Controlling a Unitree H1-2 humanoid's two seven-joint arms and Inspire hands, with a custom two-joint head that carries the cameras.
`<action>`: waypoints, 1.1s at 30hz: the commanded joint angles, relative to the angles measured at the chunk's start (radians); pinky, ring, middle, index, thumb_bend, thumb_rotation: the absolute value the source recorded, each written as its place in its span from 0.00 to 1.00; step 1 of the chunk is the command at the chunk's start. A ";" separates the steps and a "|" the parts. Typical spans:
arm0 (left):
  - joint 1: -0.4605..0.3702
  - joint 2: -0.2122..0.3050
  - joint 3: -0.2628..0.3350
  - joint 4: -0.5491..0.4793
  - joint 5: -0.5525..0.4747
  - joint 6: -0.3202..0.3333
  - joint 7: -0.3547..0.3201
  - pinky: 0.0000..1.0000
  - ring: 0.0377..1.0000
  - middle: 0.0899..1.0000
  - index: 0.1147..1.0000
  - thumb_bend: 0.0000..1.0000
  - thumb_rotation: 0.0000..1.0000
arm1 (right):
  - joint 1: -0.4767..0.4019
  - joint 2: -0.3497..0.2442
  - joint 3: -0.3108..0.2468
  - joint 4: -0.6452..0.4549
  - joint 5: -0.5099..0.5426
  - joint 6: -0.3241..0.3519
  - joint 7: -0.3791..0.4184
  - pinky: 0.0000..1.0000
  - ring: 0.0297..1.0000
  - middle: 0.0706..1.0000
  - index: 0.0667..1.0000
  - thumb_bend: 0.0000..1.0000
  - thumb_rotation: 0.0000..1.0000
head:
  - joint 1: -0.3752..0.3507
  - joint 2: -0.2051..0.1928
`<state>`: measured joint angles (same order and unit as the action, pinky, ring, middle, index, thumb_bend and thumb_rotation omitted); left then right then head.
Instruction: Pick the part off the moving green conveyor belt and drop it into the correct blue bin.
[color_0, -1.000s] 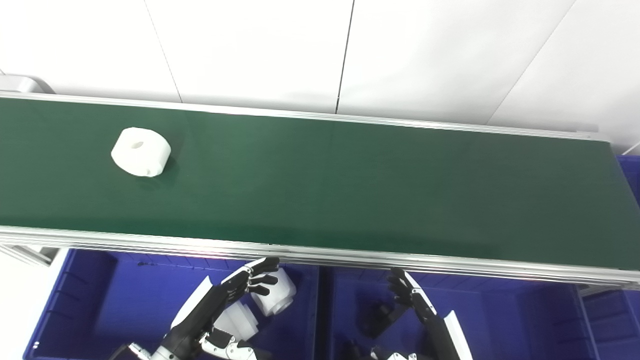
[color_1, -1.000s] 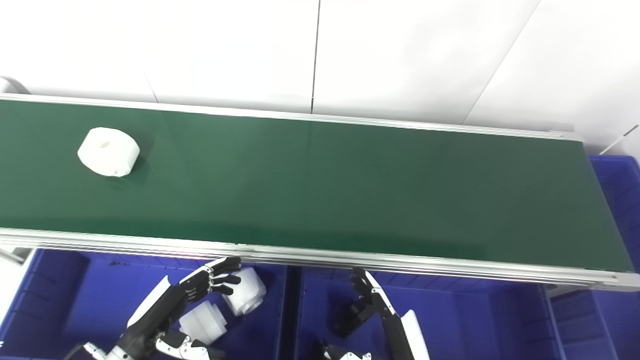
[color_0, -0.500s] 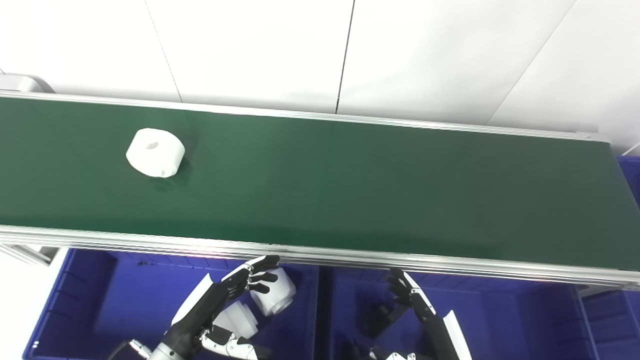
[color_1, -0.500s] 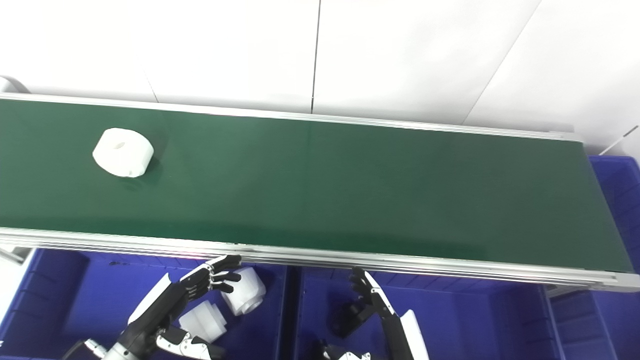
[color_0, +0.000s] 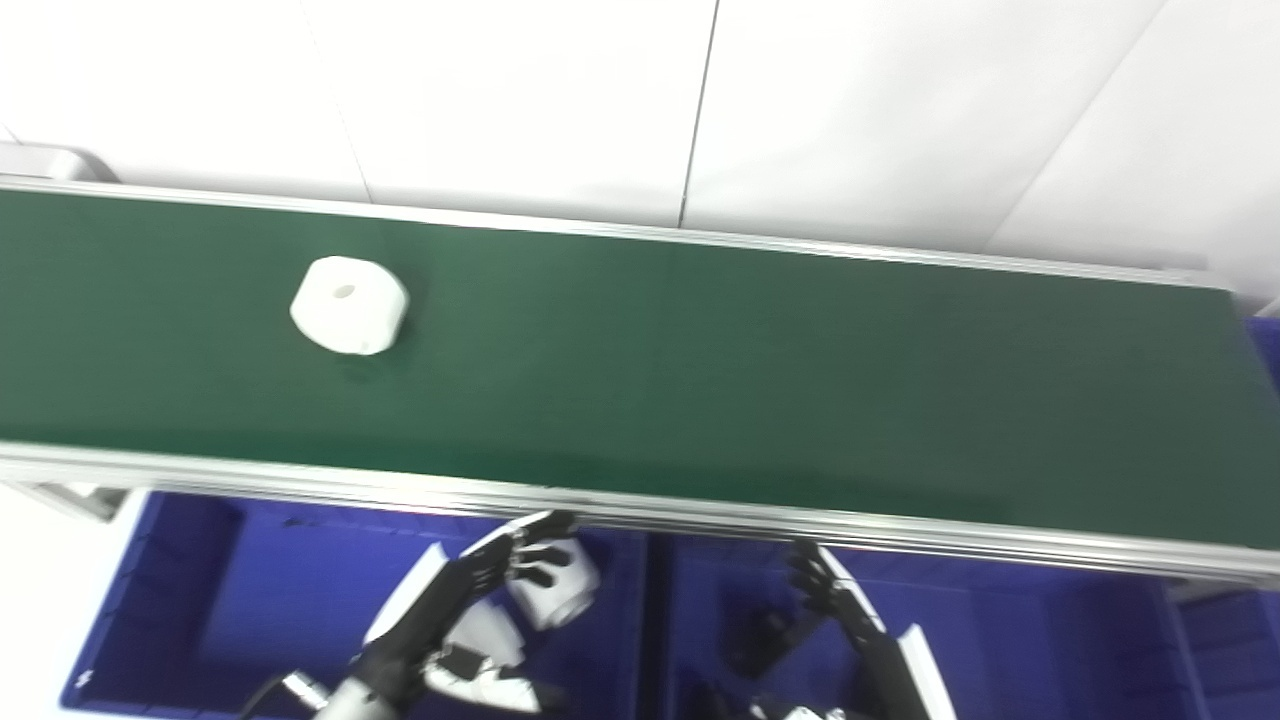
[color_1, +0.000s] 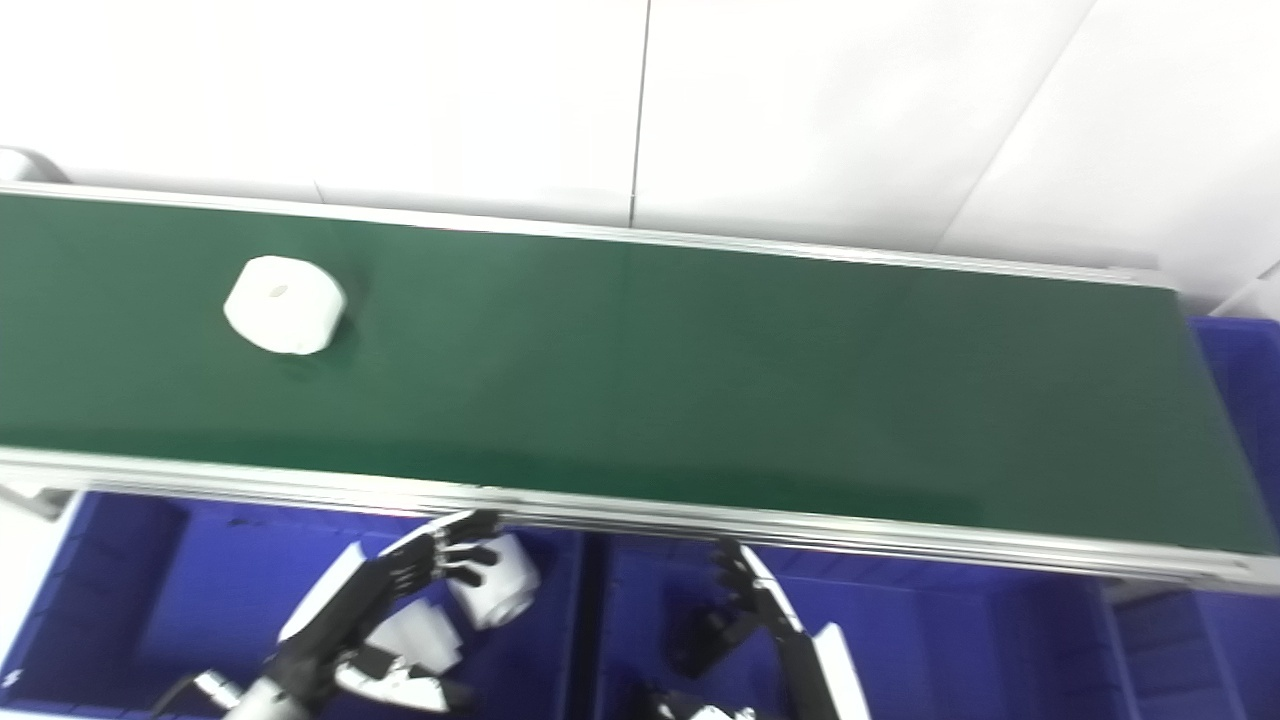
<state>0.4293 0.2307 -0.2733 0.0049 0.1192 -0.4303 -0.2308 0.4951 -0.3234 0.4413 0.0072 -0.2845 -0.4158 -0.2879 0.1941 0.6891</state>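
Note:
A white cylindrical part (color_0: 350, 318) with a hole in its top rides the green conveyor belt (color_0: 760, 370) at the left. My left hand (color_0: 480, 580) hangs open over the left blue bin (color_0: 230, 590), well below and right of the part, below the belt's near rail. My right hand (color_0: 830, 595) is open over the middle blue bin (color_0: 1050, 640), holding nothing. Two white parts (color_0: 560, 590) lie in the left bin beside my left hand. A black part (color_0: 760, 635) lies in the middle bin.
The belt's aluminium near rail (color_0: 640, 510) runs between the hands and the belt. Another blue bin (color_1: 1235, 370) stands at the belt's right end. A white panelled wall (color_0: 640, 100) rises behind the belt.
The white part has ridden rightward along the belt. The camera has shifted a little and the picture is blurred. Both hands stay open over their bins.

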 joint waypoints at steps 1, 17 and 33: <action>-0.003 -0.007 -0.015 0.000 0.022 -0.039 0.027 0.69 0.77 0.83 0.82 0.85 0.31 | -0.009 -0.033 0.014 0.001 0.009 -0.054 -0.051 0.79 0.84 0.89 0.92 0.86 0.57 | 0.067 -0.038; -0.051 0.009 -0.109 0.108 0.041 -0.040 0.125 0.68 0.76 0.80 0.77 0.87 0.23 | -0.049 -0.079 0.087 0.092 0.028 -0.054 -0.131 0.88 0.92 0.96 0.97 0.84 0.57 | 0.112 -0.152; -0.082 0.031 -0.138 0.136 0.036 -0.039 0.175 0.66 0.74 0.78 0.75 0.89 0.20 | -0.083 -0.069 0.123 0.122 0.015 -0.054 -0.194 0.82 0.87 0.92 0.95 0.85 0.58 | 0.043 -0.124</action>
<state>0.3575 0.2543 -0.4091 0.1496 0.1602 -0.4342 -0.0770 0.4189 -0.3894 0.5648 0.1399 -0.2694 -0.4189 -0.4499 0.2378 0.5645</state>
